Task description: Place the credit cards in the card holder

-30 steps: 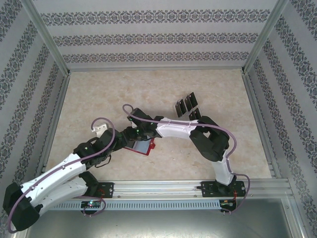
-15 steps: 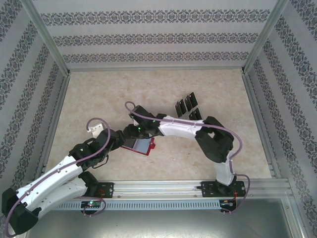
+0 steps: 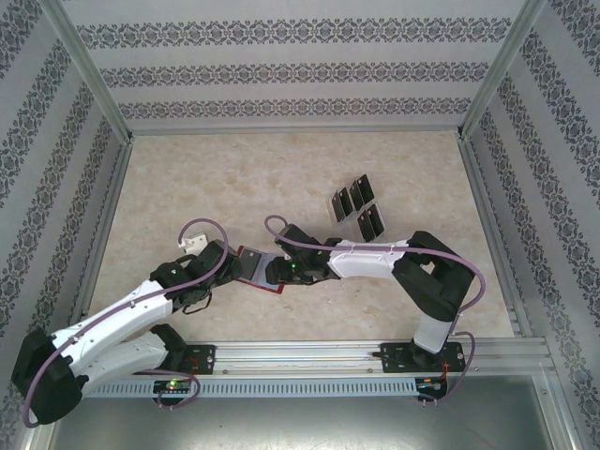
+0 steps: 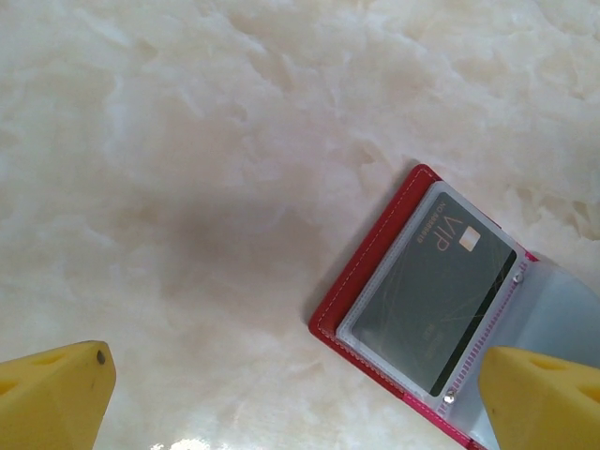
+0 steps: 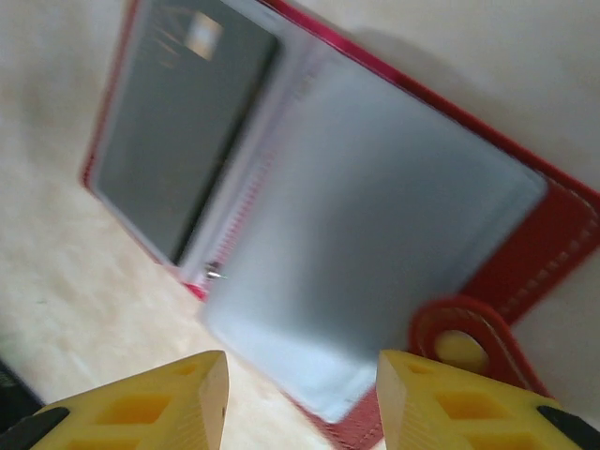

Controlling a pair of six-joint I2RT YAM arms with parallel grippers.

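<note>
The card holder [image 3: 251, 266] is a red wallet lying open on the table between my two grippers. In the left wrist view the card holder [image 4: 375, 272] has one dark credit card [image 4: 431, 300] inside a clear sleeve. The right wrist view has that credit card [image 5: 178, 122] on the left and an empty clear sleeve [image 5: 375, 234] beside the clasp tab [image 5: 459, 347]. Several more black credit cards [image 3: 354, 208] lie on the table behind. My left gripper [image 4: 295, 403] is open, just left of the wallet. My right gripper [image 5: 300, 403] is open at the wallet's right edge, holding nothing.
Patterned walls with metal posts [image 3: 94, 84] enclose the pale marble-look table [image 3: 234, 178]. A metal rail [image 3: 309, 354] runs along the near edge. Both arms [image 3: 375, 258] reach across the near middle.
My right gripper has drawn back to the right off the wallet, which now lies open. My left gripper has stayed at the wallet's left edge.
</note>
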